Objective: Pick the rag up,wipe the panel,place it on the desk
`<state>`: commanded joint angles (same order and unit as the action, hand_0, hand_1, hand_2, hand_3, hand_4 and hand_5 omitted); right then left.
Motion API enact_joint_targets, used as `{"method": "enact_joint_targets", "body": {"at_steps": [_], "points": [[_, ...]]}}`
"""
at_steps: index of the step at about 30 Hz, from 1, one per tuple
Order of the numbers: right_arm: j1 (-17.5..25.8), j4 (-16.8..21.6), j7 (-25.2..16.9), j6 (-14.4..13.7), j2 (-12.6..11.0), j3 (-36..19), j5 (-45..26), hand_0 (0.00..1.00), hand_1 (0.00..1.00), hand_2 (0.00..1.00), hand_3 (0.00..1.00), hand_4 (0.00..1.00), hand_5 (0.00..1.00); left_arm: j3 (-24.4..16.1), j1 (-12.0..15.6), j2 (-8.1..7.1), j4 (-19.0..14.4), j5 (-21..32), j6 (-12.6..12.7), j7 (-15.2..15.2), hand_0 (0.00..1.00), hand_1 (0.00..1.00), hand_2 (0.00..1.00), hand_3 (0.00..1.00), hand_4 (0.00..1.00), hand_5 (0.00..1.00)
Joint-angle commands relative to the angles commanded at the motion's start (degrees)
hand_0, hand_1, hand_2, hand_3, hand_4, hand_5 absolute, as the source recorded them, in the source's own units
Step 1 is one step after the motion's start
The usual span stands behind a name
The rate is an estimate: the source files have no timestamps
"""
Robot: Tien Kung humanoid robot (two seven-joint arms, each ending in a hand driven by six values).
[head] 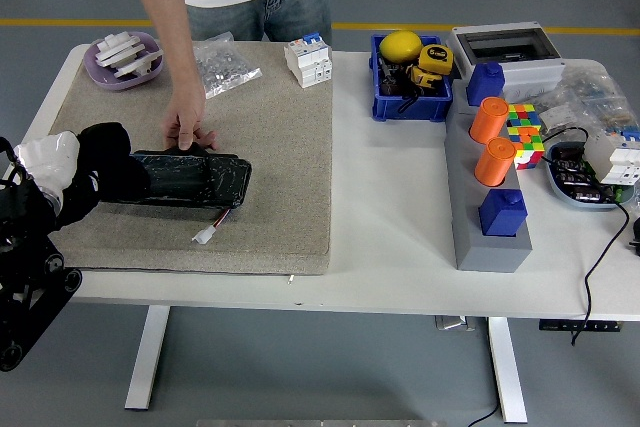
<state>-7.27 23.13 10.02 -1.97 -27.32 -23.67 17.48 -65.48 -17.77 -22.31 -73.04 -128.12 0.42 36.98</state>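
Clutched in the robot's left hand (95, 162), the black rag (47, 159) is dragged off the left end of the glossy black rectangular panel (190, 180), which is steadied at its far edge by a person's hand (187, 127) and could be pulled askew if snagged.

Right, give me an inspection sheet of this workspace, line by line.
Surface: white table with a beige mat on its left half.
Job's things: black panel flat on the mat; black rag at the panel's left end, under the left robot hand.
Clutter: purple bowl, plastic bag, breaker, blue bin, grey box, orange cylinders, blue blocks, cube.
Robot hands: left on the rag at the mat's left edge; right nothing seen.
Cables: black cable off the right edge; small connector by the panel.
Surroundings: a person's hand steadies the panel's far edge.
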Motion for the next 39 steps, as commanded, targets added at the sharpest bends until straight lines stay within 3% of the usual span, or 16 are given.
{"method": "enact_joint_targets", "body": {"at_steps": [6, 12, 13, 18, 19, 24, 25, 30, 31, 36, 37, 39], "points": [[-0.1, 0.4, 0.0, -0.2, 0.0, -0.5, 0.9, 0.737, 0.552, 0.663, 0.627, 0.998, 0.613, -2.2, -0.3, -0.19, 1.9, 0.0, 1.0, -0.1, 0.244, 0.236, 0.553, 0.546, 0.295, 0.002], [-0.4, 0.6, 0.1, -0.2, 0.1, -0.1, 1.0, 0.737, 0.552, 0.663, 0.627, 0.998, 0.613, -1.9, -1.4, -1.02, 3.7, 1.3, 2.1, -1.1, 0.244, 0.238, 0.552, 0.544, 0.292, 0.002], [-0.4, 0.6, 0.1, -0.2, 0.1, 0.0, 1.1, 0.738, 0.552, 0.663, 0.627, 0.998, 0.613, -1.8, -1.6, -1.09, 4.0, 1.3, 2.2, -1.3, 0.316, 0.348, 0.555, 0.552, 0.303, 0.002], [-0.5, 0.6, 0.2, -0.1, 0.0, 0.1, 1.0, 0.738, 0.552, 0.663, 0.627, 0.998, 0.613, -1.7, -2.0, -1.26, 6.0, 2.0, 2.9, -3.2, 0.316, 0.348, 0.555, 0.552, 0.303, 0.002], [-0.5, 0.6, 0.2, -0.1, 0.0, 0.1, 1.0, 0.738, 0.552, 0.663, 0.627, 0.998, 0.613, -1.8, -2.0, -1.42, 6.9, 2.3, 3.6, -4.3, 0.379, 0.480, 0.573, 0.568, 0.402, 0.002], [-0.4, 0.5, 0.2, -0.1, 0.2, -0.1, 1.0, 0.738, 0.552, 0.663, 0.627, 0.998, 0.613, -1.7, -2.4, -1.89, 9.5, 2.7, 5.5, -8.0, 0.379, 0.480, 0.573, 0.568, 0.402, 0.002], [-0.4, 0.5, 0.3, -0.1, 0.2, -0.1, 0.9, 0.738, 0.552, 0.663, 0.627, 0.998, 0.613, -1.6, -2.4, -2.03, 9.9, 2.7, 5.8, -8.5, 0.455, 0.517, 0.580, 0.563, 0.587, 0.013], [-0.5, 0.5, 0.2, -0.1, 0.3, -0.3, 0.9, 0.738, 0.552, 0.663, 0.627, 0.998, 0.613, -1.6, -2.5, -2.19, 10.2, 3.3, 6.1, -9.6, 0.455, 0.517, 0.580, 0.563, 0.587, 0.013], [-0.5, 0.6, 0.2, -0.1, 0.4, -0.3, 0.9, 0.738, 0.553, 0.663, 0.627, 0.998, 0.613, -1.3, -2.7, -2.22, 10.4, 3.5, 6.1, -9.8, 0.530, 0.621, 0.615, 0.576, 0.694, 0.038], [-0.7, 0.6, 0.2, -0.1, 0.4, -0.3, 1.0, 0.738, 0.553, 0.663, 0.627, 0.998, 0.613, -0.4, -2.9, -2.28, 11.1, 4.4, 5.7, -10.1, 0.530, 0.621, 0.615, 0.576, 0.694, 0.038], [-0.7, 0.5, 0.2, -0.1, 0.4, -0.3, 1.0, 0.738, 0.552, 0.663, 0.628, 0.998, 0.613, -0.3, -2.9, -2.29, 11.2, 4.4, 5.6, -10.1, 0.583, 0.696, 0.655, 0.592, 0.734, 0.041], [-0.7, 0.5, 0.2, -0.1, 0.5, -0.3, 1.0, 0.738, 0.552, 0.663, 0.628, 0.998, 0.613, -0.2, -2.9, -2.30, 11.4, 4.1, 5.5, -10.1, 0.583, 0.696, 0.655, 0.592, 0.734, 0.041]]}}
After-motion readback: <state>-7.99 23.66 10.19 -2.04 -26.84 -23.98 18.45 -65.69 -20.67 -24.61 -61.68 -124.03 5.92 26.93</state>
